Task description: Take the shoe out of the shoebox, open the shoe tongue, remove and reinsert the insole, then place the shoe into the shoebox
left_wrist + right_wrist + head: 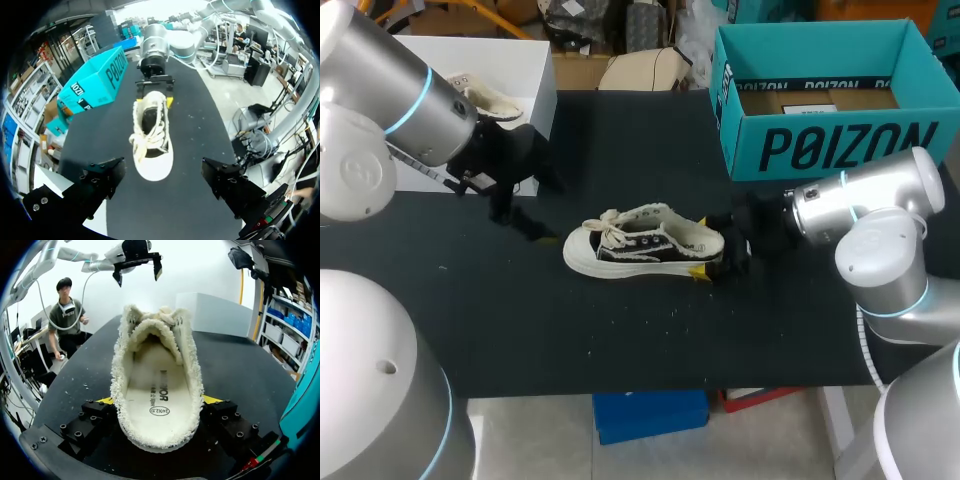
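A black-and-white low shoe [640, 245] with a fleecy lining lies on its sole mid-table, toe toward my left arm. My right gripper [705, 247] is at its heel, one yellow-tipped finger close on each side; the jaws look open. The right wrist view looks into the shoe [157, 390], with the insole lying inside and the gripper [159, 400] straddling the heel. My left gripper [525, 205] hangs open and empty above the mat beyond the toe. The left wrist view shows the shoe [152, 135] ahead of my left gripper [162, 185] and my right gripper [155, 97] at the heel.
An open teal shoebox [820, 100] stands at the back right, beside my right arm. A white box [510, 55] at the back left holds another fleecy shoe [490, 100]. Small white crumbs dot the black mat [650, 340] in front of the shoe.
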`<state>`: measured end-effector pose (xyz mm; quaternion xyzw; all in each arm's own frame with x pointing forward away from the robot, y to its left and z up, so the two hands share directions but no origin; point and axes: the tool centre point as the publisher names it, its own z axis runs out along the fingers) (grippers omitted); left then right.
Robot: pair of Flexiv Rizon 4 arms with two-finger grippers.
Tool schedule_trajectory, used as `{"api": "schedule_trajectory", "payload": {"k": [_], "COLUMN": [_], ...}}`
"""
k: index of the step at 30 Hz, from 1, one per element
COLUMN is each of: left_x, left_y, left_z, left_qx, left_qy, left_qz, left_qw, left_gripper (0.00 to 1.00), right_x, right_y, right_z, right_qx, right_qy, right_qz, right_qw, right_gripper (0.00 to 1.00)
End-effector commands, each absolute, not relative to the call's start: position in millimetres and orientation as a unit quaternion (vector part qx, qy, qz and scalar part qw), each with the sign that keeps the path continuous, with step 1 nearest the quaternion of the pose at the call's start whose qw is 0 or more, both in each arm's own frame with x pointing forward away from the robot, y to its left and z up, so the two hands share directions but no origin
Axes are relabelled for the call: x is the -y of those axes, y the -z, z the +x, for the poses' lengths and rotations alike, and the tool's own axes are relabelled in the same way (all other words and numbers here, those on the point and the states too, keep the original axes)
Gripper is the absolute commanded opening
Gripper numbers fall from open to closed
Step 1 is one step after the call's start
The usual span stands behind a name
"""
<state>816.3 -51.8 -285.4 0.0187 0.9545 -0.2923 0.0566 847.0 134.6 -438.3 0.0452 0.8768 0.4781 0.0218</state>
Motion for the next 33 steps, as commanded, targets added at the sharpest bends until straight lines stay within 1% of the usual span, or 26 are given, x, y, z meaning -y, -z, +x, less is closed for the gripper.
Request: {"api": "schedule_trajectory", "payload": {"k": [1, 5, 8, 9, 23, 26, 28, 29, 30, 32, 33], "left_x": [64, 78, 89, 92, 92, 101, 108, 111, 112, 114, 113], "left_y": [270, 263, 260, 258, 258, 254, 256, 255, 252, 251, 249], "left_z": [802, 794, 790, 788, 788, 798, 809, 812, 816, 825, 828], "left_qx": [-0.963, -0.969, -0.969, -0.967, -0.967, -0.953, -0.939, -0.931, -0.921, -0.888, -0.869], "left_qy": [0.256, 0.204, 0.192, 0.218, 0.218, 0.212, 0.159, 0.141, 0.128, 0.073, 0.055], "left_qz": [-0.055, -0.125, -0.148, -0.125, -0.125, -0.21, -0.301, -0.332, -0.368, -0.452, -0.491], "left_qw": [0.066, 0.059, 0.048, 0.044, 0.044, 0.045, 0.038, 0.047, 0.017, 0.026, 0.007], "left_gripper": [1.0, 1.0, 1.0, 1.0, 1.0, 1.0, 1.0, 1.0, 1.0, 1.0, 1.0], "right_x": [-136, -136, -136, -136, -136, -136, -136, -136, -136, -136, -136], "right_y": [442, 442, 442, 442, 442, 442, 442, 442, 442, 442, 442], "right_z": [847, 847, 847, 847, 847, 847, 847, 847, 847, 847, 847], "right_qx": [-0.877, -0.877, -0.877, -0.877, -0.877, -0.877, -0.877, -0.877, -0.877, -0.877, -0.877], "right_qy": [-0.478, -0.478, -0.478, -0.478, -0.478, -0.478, -0.478, -0.478, -0.478, -0.478, -0.478], "right_qz": [0.046, 0.046, 0.046, 0.046, 0.046, 0.046, 0.046, 0.046, 0.046, 0.046, 0.046], "right_qw": [0.022, 0.022, 0.022, 0.022, 0.022, 0.022, 0.022, 0.022, 0.022, 0.022, 0.022], "right_gripper": [0.0, 0.0, 0.0, 0.0, 0.0, 0.0, 0.0, 0.0, 0.0, 0.0, 0.0]}}
